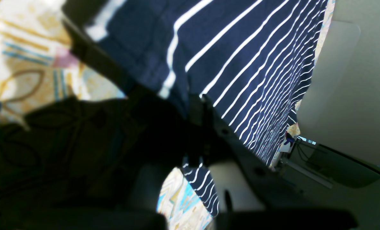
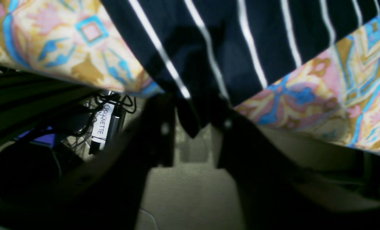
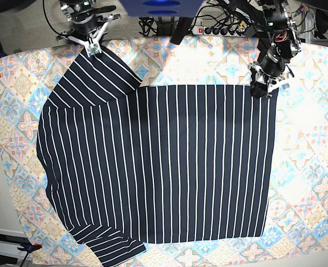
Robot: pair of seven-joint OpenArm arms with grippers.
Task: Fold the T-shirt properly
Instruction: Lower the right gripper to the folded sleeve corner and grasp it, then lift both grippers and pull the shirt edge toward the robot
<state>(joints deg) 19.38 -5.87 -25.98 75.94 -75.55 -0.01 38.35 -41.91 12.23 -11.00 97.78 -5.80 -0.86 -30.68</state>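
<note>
Left tool (image 3: 262,87) pinches T-shirt (image 3: 164,167) corner; right tool (image 3: 92,49) seemingly grips sleeve tip.

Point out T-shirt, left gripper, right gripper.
T-shirt (image 3: 169,161): base view, middle of striped body.
left gripper (image 3: 262,84): base view, tips at shirt's corner.
right gripper (image 3: 92,47): base view, tips at sleeve end.

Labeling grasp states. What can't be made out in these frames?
- Left wrist: left gripper is a dark blur against the T-shirt; contact unclear.
- Right wrist: right gripper grip hidden by sleeve shadow.
- Base: left gripper too small to judge.
</note>
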